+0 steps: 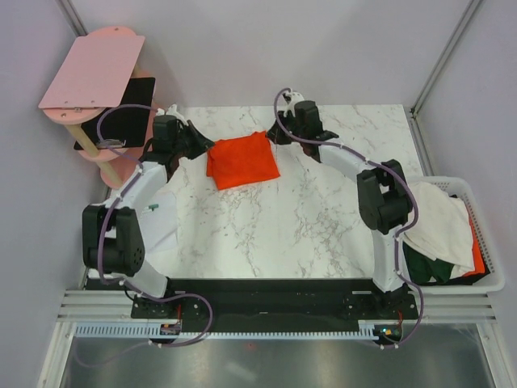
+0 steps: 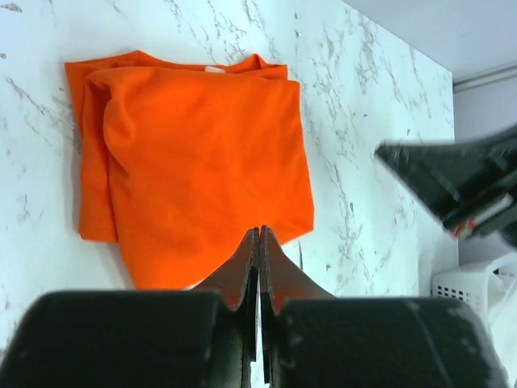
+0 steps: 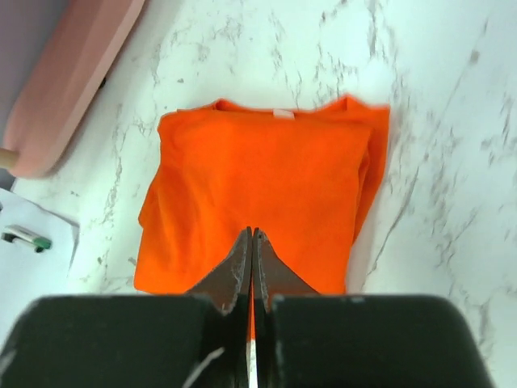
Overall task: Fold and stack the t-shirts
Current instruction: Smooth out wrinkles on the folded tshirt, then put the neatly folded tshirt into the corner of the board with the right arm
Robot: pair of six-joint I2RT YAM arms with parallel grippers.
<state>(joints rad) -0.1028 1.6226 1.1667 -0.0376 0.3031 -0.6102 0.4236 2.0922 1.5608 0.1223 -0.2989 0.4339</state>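
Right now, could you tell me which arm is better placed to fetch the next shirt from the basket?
The right, probably. Left hand and right hand are shut by the folded orange shirt, but the basket holding the white shirt sits beside the right arm's base, across the table from the left.

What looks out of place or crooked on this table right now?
The folded orange t-shirt lies askew on the table, its layers not lining up on one side. The white t-shirt and dark green t-shirt sit crumpled in the basket, unfolded.
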